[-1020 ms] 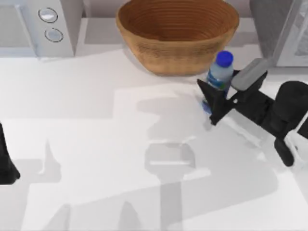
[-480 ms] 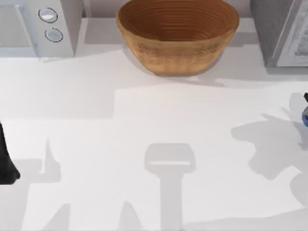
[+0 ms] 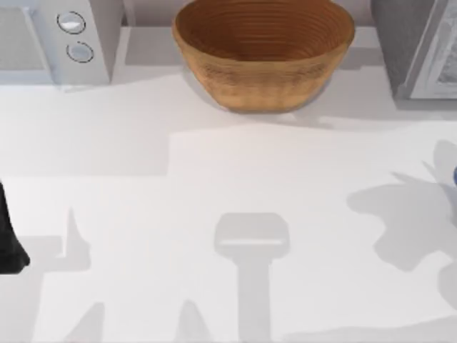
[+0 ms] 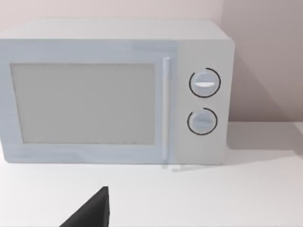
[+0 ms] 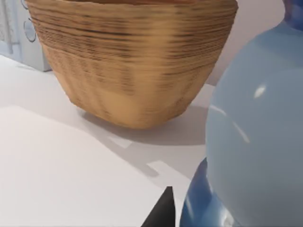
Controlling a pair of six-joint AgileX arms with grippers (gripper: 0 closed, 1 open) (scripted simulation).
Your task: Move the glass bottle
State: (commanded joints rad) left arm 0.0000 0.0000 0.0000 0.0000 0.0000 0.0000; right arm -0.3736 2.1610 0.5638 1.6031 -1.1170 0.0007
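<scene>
A white counter (image 3: 214, 164) runs under the overhead camera, with a pale wall behind it. At its back stand a microwave (image 3: 53, 39), a woven bowl (image 3: 264, 53) and a grey appliance (image 3: 418, 46). My left arm (image 3: 8, 236) is parked at the counter's left edge. Its left pincer (image 4: 90, 213) faces the microwave door, and I cannot tell whether it is apart or together. The work is on the other side, where the right arm's shadow falls on the counter near the right edge. From the right wrist camera, the glass bottle (image 5: 255, 118) sits hard up against the lens, its pale body bulging just beside the dark tip of the right pincer (image 5: 163, 210). That tip meets the blue band low on the bottle. I take the pincer to be clamped on it, though I see one side of the grip and not the other. What matters for the coming move is that the bottle lies inside the pincer's reach, not ahead of it. Its long axis crosses the line of the grip and looks roughly upright against the counter, label end down. The bowl stands farther ahead of the pincer, apart from the bottle, with bare counter between them. The right arm is plainly the nearer one, so I would carry on with it.
</scene>
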